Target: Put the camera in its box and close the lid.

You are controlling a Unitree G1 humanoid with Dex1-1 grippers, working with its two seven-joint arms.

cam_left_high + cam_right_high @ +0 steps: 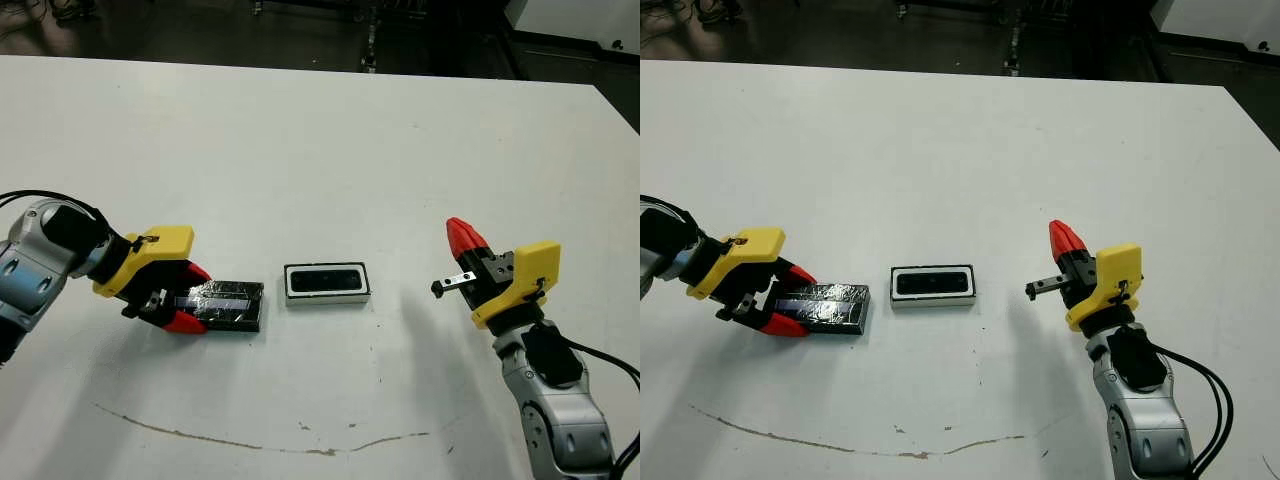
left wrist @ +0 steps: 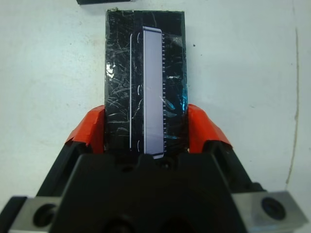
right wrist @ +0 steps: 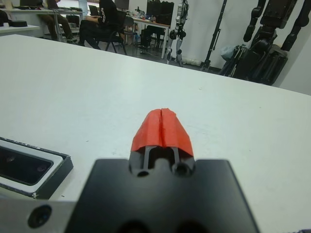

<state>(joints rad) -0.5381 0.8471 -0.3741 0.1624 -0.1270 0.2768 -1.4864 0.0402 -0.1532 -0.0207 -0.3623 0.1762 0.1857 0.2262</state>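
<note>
The box (image 1: 327, 297), a small white-walled tray, lies mid-table with the black camera (image 1: 325, 279) inside it; its corner also shows in the right wrist view as the box (image 3: 56, 167). Left of the tray, the glossy black lid (image 1: 232, 305) lies flat on the table. My left gripper (image 1: 192, 297) is shut on the lid's near end, and its red fingers (image 2: 92, 128) press both long sides of the lid (image 2: 146, 63). My right gripper (image 1: 462, 238) is shut on nothing, raised to the right of the box and apart from it, its tips (image 3: 162, 126) together.
A thin brown streak (image 1: 250, 440) runs across the white table (image 1: 320, 150) near its front edge. Beyond the far edge, a seated person (image 3: 104, 19) and dark robot stands (image 3: 267, 39) show in the right wrist view.
</note>
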